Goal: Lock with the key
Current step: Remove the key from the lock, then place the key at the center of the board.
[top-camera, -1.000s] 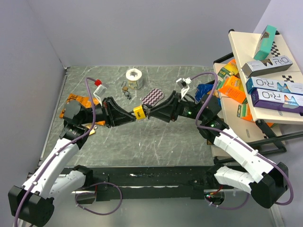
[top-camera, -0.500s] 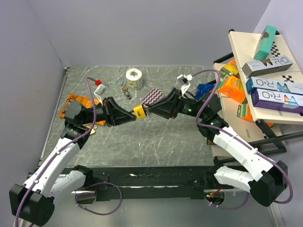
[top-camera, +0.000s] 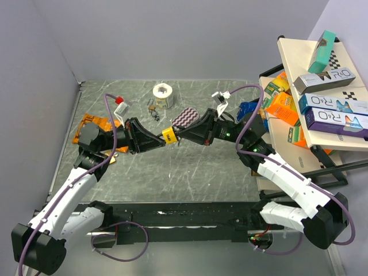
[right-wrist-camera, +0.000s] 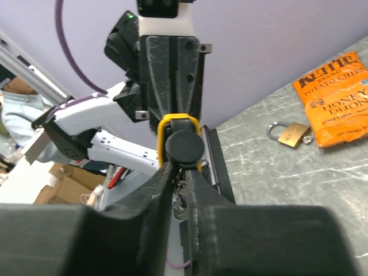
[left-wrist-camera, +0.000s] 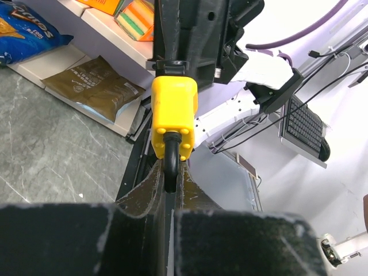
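A yellow padlock [top-camera: 168, 135] with a black shackle [left-wrist-camera: 171, 164] hangs in the air above the table's middle, between my two grippers. My left gripper [top-camera: 156, 138] is shut on the shackle, shown close in the left wrist view [left-wrist-camera: 171, 172]. My right gripper [top-camera: 183, 135] comes from the right and is shut on a small metal key. A round black cap sits at the padlock's [right-wrist-camera: 179, 121] bottom end. The key blade is hidden. The right gripper's tips [right-wrist-camera: 183, 167] pinch just below the cap.
A brass padlock [right-wrist-camera: 290, 133] and an orange chips bag [right-wrist-camera: 333, 95] lie on the table's left. A tape roll [top-camera: 163, 94], a patterned pouch [top-camera: 185, 117] and small keys [top-camera: 153, 107] lie at the back. A shelf [top-camera: 345, 135] with boxes stands at the right.
My right gripper has closed further on the key and has barely moved. The left arm has hardly moved.
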Action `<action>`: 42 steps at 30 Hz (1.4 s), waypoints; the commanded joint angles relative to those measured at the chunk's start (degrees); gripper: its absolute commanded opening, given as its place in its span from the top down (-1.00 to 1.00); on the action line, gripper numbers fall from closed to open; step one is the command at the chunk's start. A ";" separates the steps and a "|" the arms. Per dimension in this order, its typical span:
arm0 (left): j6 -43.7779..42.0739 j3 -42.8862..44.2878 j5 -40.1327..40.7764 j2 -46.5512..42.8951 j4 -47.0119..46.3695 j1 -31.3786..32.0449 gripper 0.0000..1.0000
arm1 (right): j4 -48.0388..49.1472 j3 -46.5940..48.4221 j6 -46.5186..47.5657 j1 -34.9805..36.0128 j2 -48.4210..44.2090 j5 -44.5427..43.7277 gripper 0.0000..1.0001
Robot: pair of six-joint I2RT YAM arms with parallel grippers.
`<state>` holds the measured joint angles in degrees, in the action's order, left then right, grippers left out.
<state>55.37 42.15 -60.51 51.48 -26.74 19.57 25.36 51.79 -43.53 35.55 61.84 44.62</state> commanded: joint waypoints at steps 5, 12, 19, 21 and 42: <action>1.66 -0.14 1.54 -0.95 -4.28 -0.85 0.98 | 1.71 2.09 0.20 -0.04 -0.49 0.56 1.00; 3.42 -0.93 1.10 -1.12 -6.92 -3.66 0.98 | 1.53 1.03 -1.21 -4.08 -1.72 1.70 1.00; 3.87 -1.81 1.18 -0.95 -7.80 -4.98 0.98 | 2.15 0.33 -2.26 -7.24 -2.52 1.96 1.00; 3.51 -1.72 1.18 -0.95 -6.84 -5.24 0.98 | 1.45 -0.11 -1.74 -7.86 -2.95 2.22 1.00; -33.75 14.10 9.71 8.45 41.42 -5.86 0.98 | -44.19 -0.02 60.49 -8.57 8.01 -28.00 1.00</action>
<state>25.89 52.34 -51.31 59.02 13.04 13.78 -16.86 52.27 8.45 26.74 66.89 25.28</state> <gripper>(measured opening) 0.065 0.020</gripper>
